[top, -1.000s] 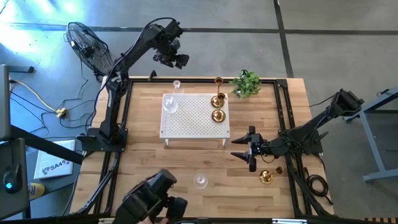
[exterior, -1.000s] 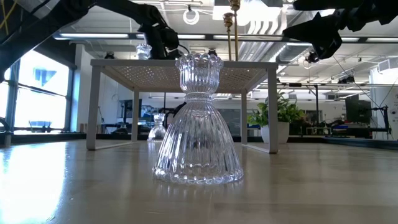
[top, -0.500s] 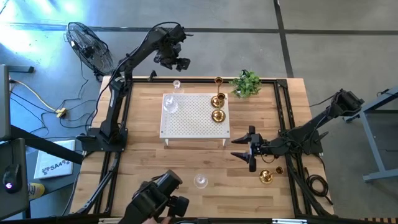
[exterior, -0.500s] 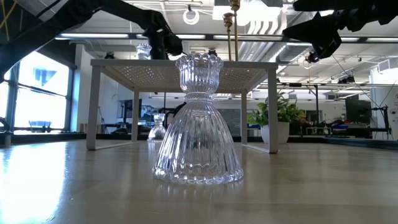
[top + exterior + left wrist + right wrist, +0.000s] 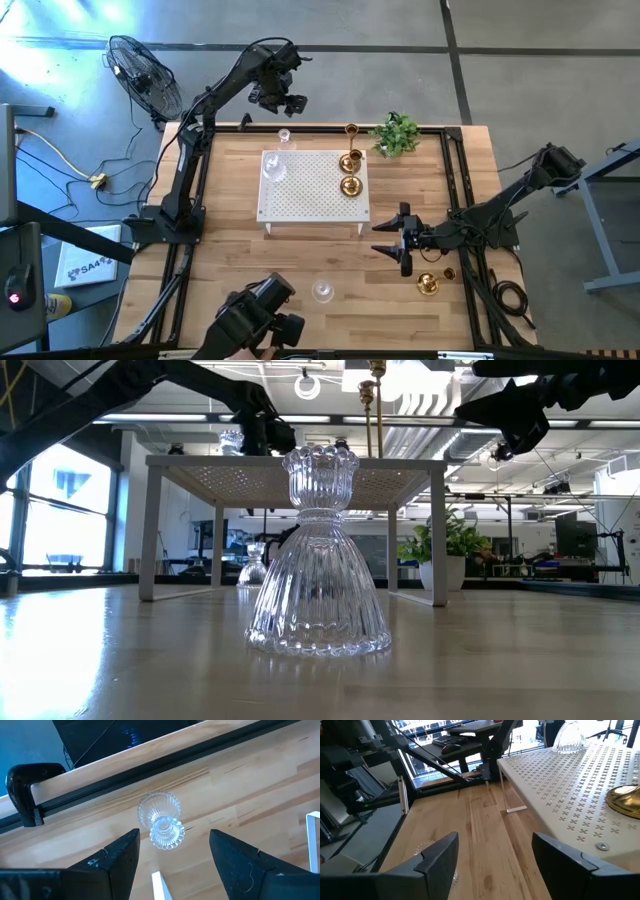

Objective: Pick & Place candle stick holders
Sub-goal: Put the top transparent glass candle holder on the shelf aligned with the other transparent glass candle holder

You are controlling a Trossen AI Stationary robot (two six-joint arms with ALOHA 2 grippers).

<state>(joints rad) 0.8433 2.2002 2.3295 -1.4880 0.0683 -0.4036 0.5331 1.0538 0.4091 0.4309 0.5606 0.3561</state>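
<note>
Candle stick holder (image 5: 161,819) of clear glass stands near the table's (image 5: 230,230) far edge, seemingly untouched. Left tool (image 5: 170,857) hovers above it, fingers apart; a careless descent could topple it. Right tool (image 5: 403,240) waits apart near the right edge.

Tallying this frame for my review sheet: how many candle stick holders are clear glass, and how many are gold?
Clear glass holders: 3
Gold holders: 3 that I can tell apart
Total: 6
A gold bit behind the white platform may be a tall stem's top, so it is not counted.
</note>
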